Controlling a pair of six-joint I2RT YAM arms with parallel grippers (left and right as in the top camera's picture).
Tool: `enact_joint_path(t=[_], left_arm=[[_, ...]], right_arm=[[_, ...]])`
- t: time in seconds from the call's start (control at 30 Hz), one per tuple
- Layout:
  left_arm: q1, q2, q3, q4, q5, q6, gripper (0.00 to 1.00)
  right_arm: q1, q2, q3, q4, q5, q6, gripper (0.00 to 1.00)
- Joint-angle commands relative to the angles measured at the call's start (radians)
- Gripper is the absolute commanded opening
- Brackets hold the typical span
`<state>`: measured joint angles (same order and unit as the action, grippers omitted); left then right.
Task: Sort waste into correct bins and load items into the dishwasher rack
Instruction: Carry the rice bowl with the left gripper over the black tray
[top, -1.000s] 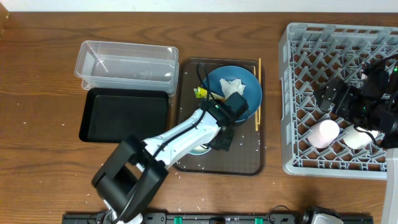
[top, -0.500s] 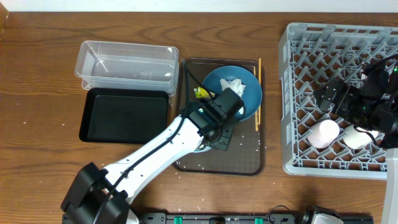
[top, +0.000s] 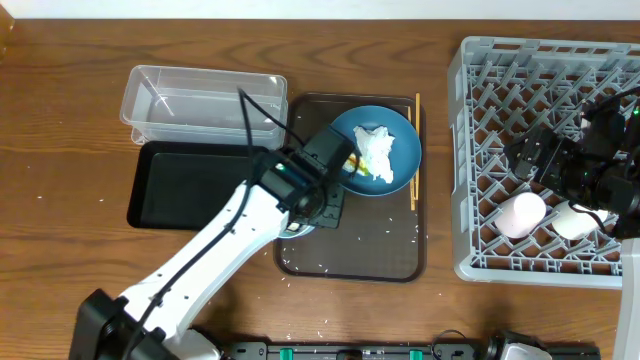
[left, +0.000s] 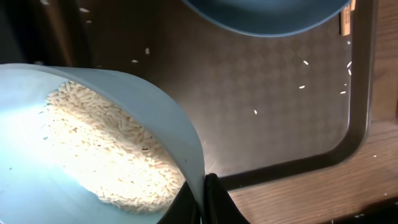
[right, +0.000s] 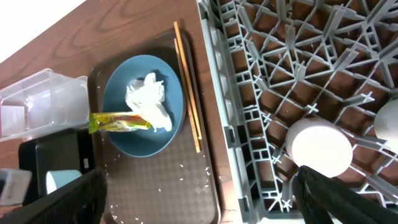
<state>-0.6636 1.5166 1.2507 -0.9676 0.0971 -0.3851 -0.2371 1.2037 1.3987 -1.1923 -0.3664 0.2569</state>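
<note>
Left gripper: your left gripper (left: 202, 202) is clamped on the rim of the light blue bowl (left: 155, 124). One finger is inside the wall and one outside, over the near-left part of the brown serving tray (left: 357, 124).
Light blue bowl: it carries a bed of white rice (left: 106, 149). From overhead your arm hides nearly all of the bowl.
Loose grains: scattered rice grains (top: 318, 266) lie on the near floor of the brown serving tray. A few more lie on the wooden table (top: 60, 250) just past its near edge.
Cups: the pink cup (top: 522, 213) and the whitish cup (top: 572, 220) sit side by side in the near rows of the dishwasher rack (top: 465, 110).
Right gripper: your right gripper (right: 200, 186) has its fingers spread apart and holds nothing. It hangs above the dishwasher rack, near the cups.
Black tray: the black tray (top: 180, 180) lies just left of the brown serving tray, and your left arm crosses its near-right corner.
Dark blue dish: the dark blue dish (top: 400, 170) rests on the far half of the brown serving tray. The crumpled napkin (top: 376, 148) lies in the dish, and the yellow-green wrapper (right: 121, 121) lies across its left rim, touching the napkin.
Chopsticks: the chopsticks (top: 415, 150) lie along the right edge of the brown serving tray, between the dish and the rack.
Clear tub: the clear tub (top: 200, 100) stands farthest back, directly behind the black tray.
</note>
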Motion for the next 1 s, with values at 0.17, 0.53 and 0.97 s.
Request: enact_joint_path(t=[0.17,0.53,0.97], left_arm=[[0.032,-0.068,-0.001,-0.019,-0.031,0.017,0.06],[0.085,-0.09,0.005,-0.044,-0.038,0.033,0.06],[0.258,-0.124,0.005,-0.071,-0.037,0.075,0.06]], right_arm=[[0.02,0.001,0.008,-0.008,0.0,0.011,0.94],[0.02,0.001,0.008,-0.009,0.0,0.011,0.94],[0.02,0.001,0.007,-0.012,0.0,0.011,0.95]])
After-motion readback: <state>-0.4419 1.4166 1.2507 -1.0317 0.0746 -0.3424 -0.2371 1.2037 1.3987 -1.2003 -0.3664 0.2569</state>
